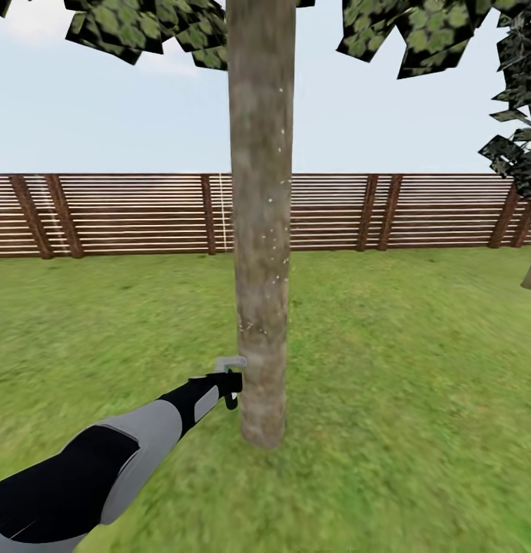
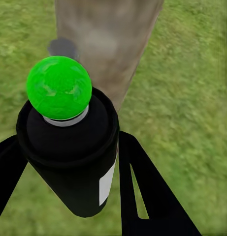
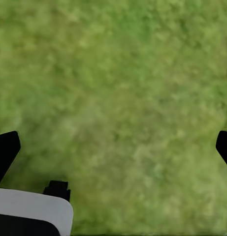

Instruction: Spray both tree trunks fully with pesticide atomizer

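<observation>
Between left fingers [image 2: 10, 167]: atomizer [image 2: 69, 157] | facing tree trunk [image 2: 111, 44]

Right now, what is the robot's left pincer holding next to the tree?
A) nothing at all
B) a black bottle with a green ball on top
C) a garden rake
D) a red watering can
B: in the left wrist view the left pincer is shut on the pesticide atomizer, a black bottle with a round green top, held close to the tree trunk.
</observation>
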Robot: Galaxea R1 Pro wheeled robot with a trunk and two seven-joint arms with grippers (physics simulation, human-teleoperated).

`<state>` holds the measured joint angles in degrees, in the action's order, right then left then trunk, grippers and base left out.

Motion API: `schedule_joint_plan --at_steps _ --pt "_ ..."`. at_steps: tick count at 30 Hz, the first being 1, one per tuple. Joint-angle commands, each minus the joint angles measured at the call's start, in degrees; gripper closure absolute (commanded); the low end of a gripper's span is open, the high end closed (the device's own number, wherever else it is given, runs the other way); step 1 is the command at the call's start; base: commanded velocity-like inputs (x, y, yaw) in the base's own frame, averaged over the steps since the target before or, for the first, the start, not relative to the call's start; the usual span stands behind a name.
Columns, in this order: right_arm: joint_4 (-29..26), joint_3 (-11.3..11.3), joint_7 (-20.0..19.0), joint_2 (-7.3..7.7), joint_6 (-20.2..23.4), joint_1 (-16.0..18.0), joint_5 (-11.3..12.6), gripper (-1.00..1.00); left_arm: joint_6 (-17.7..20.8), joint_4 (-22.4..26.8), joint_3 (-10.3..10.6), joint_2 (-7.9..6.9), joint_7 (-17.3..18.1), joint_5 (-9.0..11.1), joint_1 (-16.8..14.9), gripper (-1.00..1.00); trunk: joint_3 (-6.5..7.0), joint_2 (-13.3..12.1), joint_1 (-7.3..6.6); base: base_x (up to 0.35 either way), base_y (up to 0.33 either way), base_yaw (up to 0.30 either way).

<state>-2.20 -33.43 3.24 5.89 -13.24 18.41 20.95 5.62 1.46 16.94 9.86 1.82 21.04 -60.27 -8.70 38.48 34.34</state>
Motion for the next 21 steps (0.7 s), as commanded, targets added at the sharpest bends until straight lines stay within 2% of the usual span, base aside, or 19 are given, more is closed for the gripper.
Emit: schedule_joint_plan --at_steps 1,6,17,21 --pt "0.0 -0.5 0.2 0.0 -0.1 0.0 0.4 -1.0 0.3 0.1 0.6 -0.02 0.1 0.5 0.0 1.0 -0.14 0.1 0.01 0.0 0.35 -0.289" --pt "0.0 -0.5 0.2 -0.3 -0.1 0.0 0.4 -1.0 0.3 0.0 0.6 -0.02 0.1 0.5 0.6 1.0 -0.41 0.1 0.01 0.0 0.265 -0.286" --pt "0.0 -0.5 0.2 -0.89 -0.1 0.0 0.4 -1.0 0.3 0.0 0.6 -0.02 0.1 0.5 1.2 1.0 -1.01 0.1 0.01 -0.004 0.011 -0.285" --pt "0.0 -0.5 0.2 -0.94 -0.1 0.0 0.4 -1.0 0.3 0.0 0.6 -0.02 0.1 0.5 1.2 1.0 -1.09 0.1 0.01 -0.213 0.0 -0.107"
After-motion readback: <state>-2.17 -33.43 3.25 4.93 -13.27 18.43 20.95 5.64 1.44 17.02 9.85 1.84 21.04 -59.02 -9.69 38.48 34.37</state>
